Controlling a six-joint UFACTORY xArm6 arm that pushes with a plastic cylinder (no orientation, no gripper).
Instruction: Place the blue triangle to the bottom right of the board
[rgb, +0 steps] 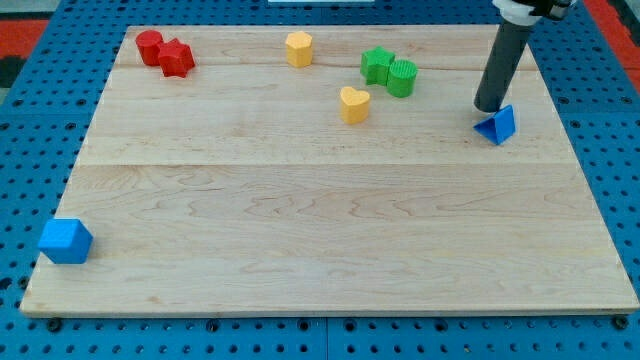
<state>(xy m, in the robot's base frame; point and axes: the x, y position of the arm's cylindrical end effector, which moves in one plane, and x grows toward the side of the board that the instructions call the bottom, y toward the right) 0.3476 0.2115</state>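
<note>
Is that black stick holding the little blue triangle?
Nothing is held: my tip only rests beside the blue triangle, at its upper-left edge, to push it.

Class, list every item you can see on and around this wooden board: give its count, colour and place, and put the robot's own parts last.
red blocks: 2, red, touching, top left corner
yellow hexagon block: 1, yellow, top centre
yellow heart block: 1, yellow, below and right of the hexagon
green blocks: 2, green, touching, top right of centre
blue triangle: 1, blue, right side, upper half
blue cube: 1, blue, bottom left edge
wooden board: 1, pale wood, fills the view
blue pegboard surface: 1, blue, around the board
my tip: 1, dark rod, at the triangle's upper left, apparently touching
</note>
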